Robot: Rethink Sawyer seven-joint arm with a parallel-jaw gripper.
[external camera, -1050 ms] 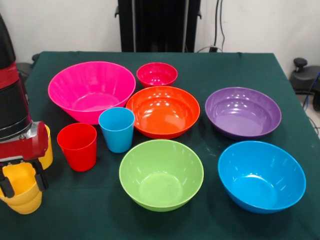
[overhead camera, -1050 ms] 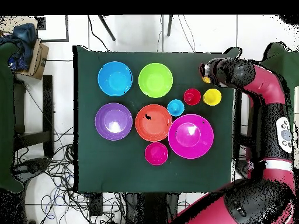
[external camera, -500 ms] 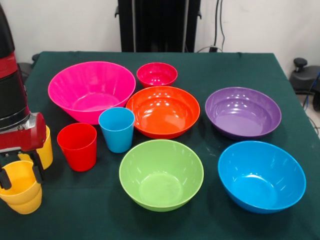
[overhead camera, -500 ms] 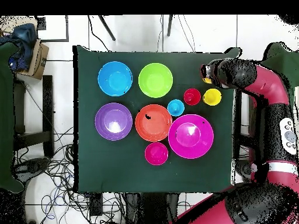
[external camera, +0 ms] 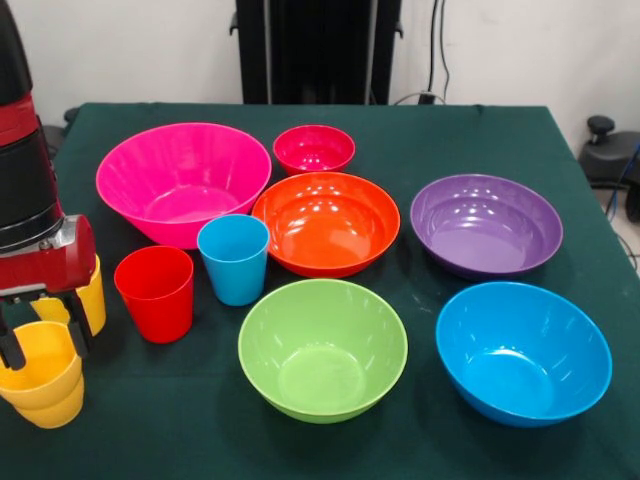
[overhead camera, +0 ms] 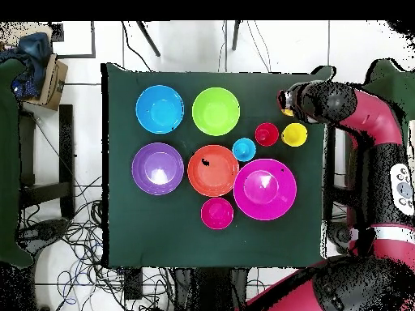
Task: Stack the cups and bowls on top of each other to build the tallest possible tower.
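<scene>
Two yellow cups (external camera: 40,385) stand nested near the table's left edge. My gripper (external camera: 45,342) hangs right over them, open, with a black finger on each side of the upper cup's rim. A third yellow cup (external camera: 93,296) stands just behind, partly hidden by the gripper. The red cup (external camera: 156,292) and light blue cup (external camera: 233,258) stand upright to the right. From overhead, the gripper (overhead camera: 285,102) covers most of the nested pair, beside the single yellow cup (overhead camera: 294,134). The hot pink bowl (external camera: 183,180), small pink-red bowl (external camera: 313,148), orange bowl (external camera: 326,221), purple bowl (external camera: 486,223), lime green bowl (external camera: 322,347) and blue bowl (external camera: 523,351) each sit on the table.
The green table (external camera: 440,135) ends close to the nested yellow cups on their left and front sides. The red and black arm (overhead camera: 369,121) reaches in over that table edge. A cardboard box (overhead camera: 50,81) and cables lie on the floor beyond the table.
The gripper has risen a little above the nested yellow cups, while the cups have stayed in place. Nothing else has moved.
</scene>
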